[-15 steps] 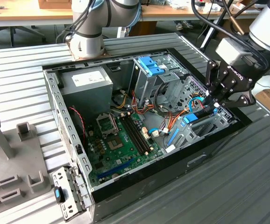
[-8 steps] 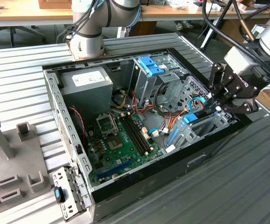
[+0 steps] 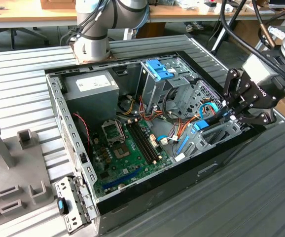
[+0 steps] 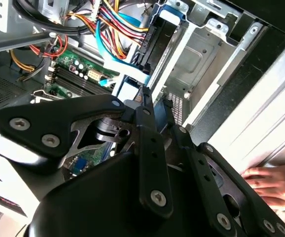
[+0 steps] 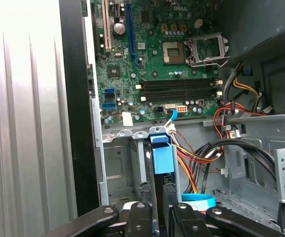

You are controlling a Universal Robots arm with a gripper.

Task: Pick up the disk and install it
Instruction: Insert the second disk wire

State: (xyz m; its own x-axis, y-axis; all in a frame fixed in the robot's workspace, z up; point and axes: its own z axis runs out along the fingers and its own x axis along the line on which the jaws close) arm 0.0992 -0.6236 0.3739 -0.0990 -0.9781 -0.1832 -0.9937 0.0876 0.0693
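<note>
Gripper (image 3: 234, 114) low over the open computer case (image 3: 132, 190) — at its drive bay (image 3: 216, 136).

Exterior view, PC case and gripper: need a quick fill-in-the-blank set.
1. In the exterior view the gripper is at the ____ end of the case, by that view's sides.
2. The motherboard is coloured ____.
3. The latch atop the cage is coloured ____.
4. The sticker on the power supply is coloured ____.

Missing words: right; green; blue; white.
</note>
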